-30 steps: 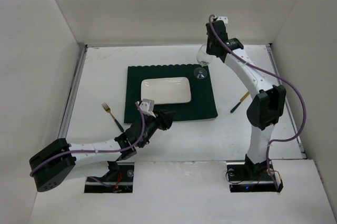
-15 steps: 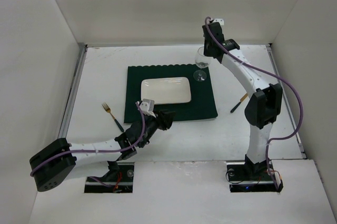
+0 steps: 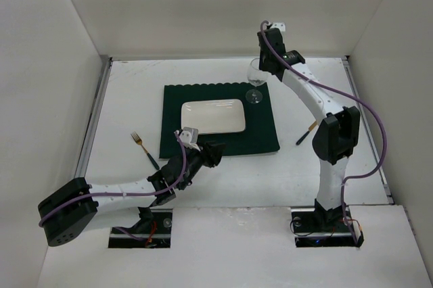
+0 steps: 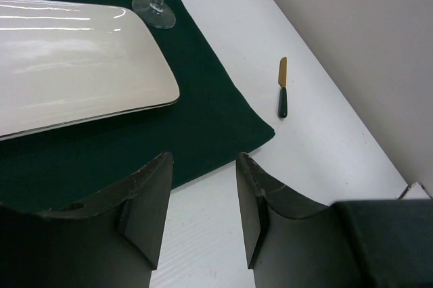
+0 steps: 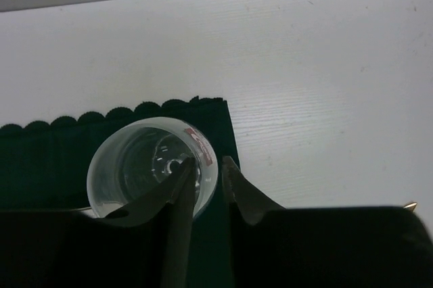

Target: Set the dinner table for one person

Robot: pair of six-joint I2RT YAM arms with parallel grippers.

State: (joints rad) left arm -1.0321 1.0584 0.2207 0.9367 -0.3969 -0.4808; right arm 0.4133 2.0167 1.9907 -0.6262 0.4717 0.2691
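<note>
A clear wine glass [image 3: 255, 80] stands upright on the far right corner of the dark green placemat [image 3: 260, 132], which lies on the white dinner table [image 3: 135, 92]. My right gripper [image 3: 261, 65] hovers over the glass. In the right wrist view its jaws [image 5: 208, 166] straddle the glass rim [image 5: 135, 159], slightly open, one finger inside the bowl and one outside with a thin gap. A white rectangular plate [image 3: 213, 117] sits in the placemat's middle. My left gripper [image 3: 215, 153] hovers at the placemat's near edge, open and empty [image 4: 203, 159].
A gold fork with a dark handle [image 3: 143, 149] lies on the table left of the placemat. A gold knife with a dark handle [image 3: 308, 132] lies to its right, also visible as the knife [image 4: 283, 92]. Metal rails run along both table sides.
My right gripper carried the glass leftward onto the placemat's far right corner, and its jaws have parted a little around the rim. The left arm has not moved.
</note>
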